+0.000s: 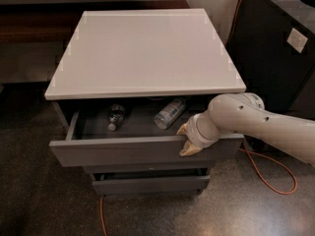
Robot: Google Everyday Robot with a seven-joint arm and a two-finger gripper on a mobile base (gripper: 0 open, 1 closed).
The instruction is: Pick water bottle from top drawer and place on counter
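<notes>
My claw (189,141) sits at the upper edge of the top drawer (123,152), towards its right end. I cannot tell whether it is apart, together or clamped on that edge.

The water bottle (116,116) lies on its side inside the open drawer, well off to the left of the claw as I look at it, and further back. I'd judge it light, thin-walled and smooth, so it will likely roll or skid if nudged and dent if squeezed hard. I would take it across the middle, on the dark label band, coming down from above.

A longer clear bottle (170,113) lies just behind the claw and much nearer, so I must not confuse the two.

By my count there are two bottles, three drawers and one claw. The white table (142,48) is above and behind the claw. One orange cable (275,175) trails on the floor to the claw's right.
</notes>
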